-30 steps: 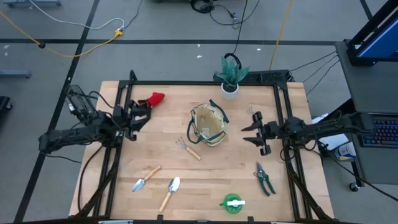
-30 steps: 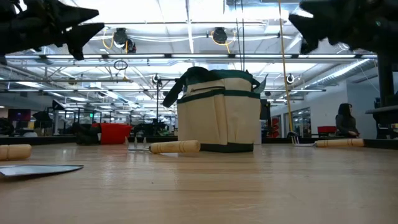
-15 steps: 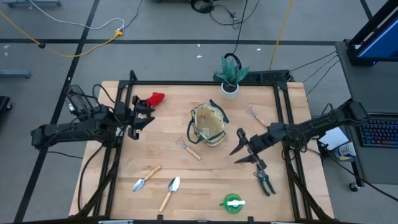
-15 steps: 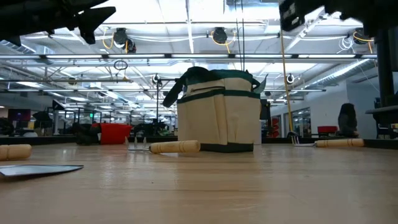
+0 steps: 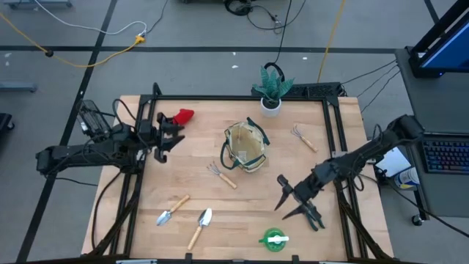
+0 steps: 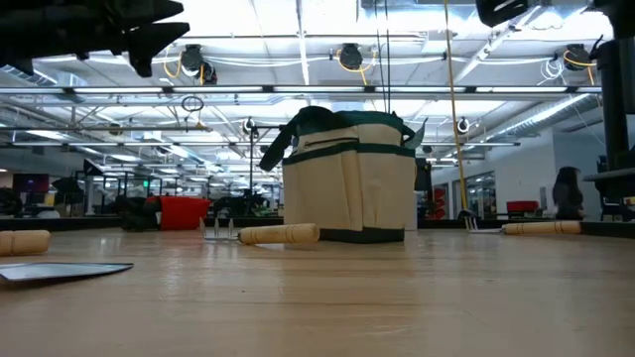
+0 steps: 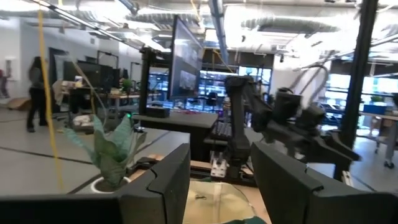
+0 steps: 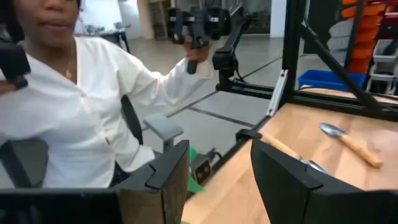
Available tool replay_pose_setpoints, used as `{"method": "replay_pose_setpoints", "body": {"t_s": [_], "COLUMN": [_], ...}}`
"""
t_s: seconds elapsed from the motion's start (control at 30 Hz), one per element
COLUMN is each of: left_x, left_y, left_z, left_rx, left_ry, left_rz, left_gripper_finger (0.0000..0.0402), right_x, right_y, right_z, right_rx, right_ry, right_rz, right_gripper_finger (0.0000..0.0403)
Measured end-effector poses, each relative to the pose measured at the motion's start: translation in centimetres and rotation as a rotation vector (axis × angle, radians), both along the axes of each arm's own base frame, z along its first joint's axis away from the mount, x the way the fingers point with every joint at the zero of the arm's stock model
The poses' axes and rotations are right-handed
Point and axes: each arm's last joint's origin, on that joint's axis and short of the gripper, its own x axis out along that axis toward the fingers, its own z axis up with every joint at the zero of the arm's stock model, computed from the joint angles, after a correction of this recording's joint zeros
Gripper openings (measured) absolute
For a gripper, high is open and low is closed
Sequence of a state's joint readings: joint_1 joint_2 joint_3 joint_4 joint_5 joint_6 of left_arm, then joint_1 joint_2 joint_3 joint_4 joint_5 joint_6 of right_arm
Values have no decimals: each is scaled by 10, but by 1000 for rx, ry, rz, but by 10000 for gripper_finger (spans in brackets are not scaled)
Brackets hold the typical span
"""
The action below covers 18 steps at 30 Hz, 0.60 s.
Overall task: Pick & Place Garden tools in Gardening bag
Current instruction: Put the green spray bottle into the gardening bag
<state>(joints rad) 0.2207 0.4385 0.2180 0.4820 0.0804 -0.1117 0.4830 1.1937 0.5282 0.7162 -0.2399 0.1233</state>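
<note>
The tan gardening bag (image 5: 245, 147) stands upright at the table's middle, and also shows in the low view (image 6: 347, 183). A hand rake (image 5: 221, 174) lies beside it, a second rake (image 5: 302, 136) to its right. Two trowels (image 5: 172, 210) (image 5: 199, 227) and the green round piece (image 5: 275, 238) lie near the front edge. The red-and-black piece (image 5: 179, 116) lies at the far left. The dark pruning shears (image 5: 314, 216) lie at the near right. My right gripper (image 5: 287, 199) is open and raised beside the shears. My left gripper (image 5: 172, 136) is open and raised left of the bag.
A green plant in a white pot (image 5: 271, 92) stands at the far edge behind the bag. A person in a white shirt (image 8: 93, 118) sits just beyond the table's near edge. Bare wood lies between the bag and the front tools.
My right gripper has swung from the table's right side toward the near edge and turned, so that it now points near-left beside the pruning shears. It stays open. My left gripper has edged slightly toward the bag.
</note>
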Motion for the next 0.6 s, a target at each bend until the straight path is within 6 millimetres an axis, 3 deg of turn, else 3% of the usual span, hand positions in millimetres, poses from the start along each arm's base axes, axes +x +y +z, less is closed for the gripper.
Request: {"method": "replay_pose_setpoints", "body": {"t_s": [0.2, 0.47, 0.6], "left_x": [0, 0, 0], "left_y": [0, 0, 0], "left_z": [0, 0, 0], "left_rx": [-19, -85, -89], "left_ry": [-3, -12, -12], "left_rz": [6, -11, -12], "left_gripper_finger": [177, 177, 177], "right_x": [7, 21, 23], "right_y": [22, 54, 68], "right_z": [4, 25, 38], "right_rx": [38, -186, -157], "right_ry": [73, 360, 396], "right_rz": [-23, -184, -203], "right_gripper_finger": [189, 205, 206]}}
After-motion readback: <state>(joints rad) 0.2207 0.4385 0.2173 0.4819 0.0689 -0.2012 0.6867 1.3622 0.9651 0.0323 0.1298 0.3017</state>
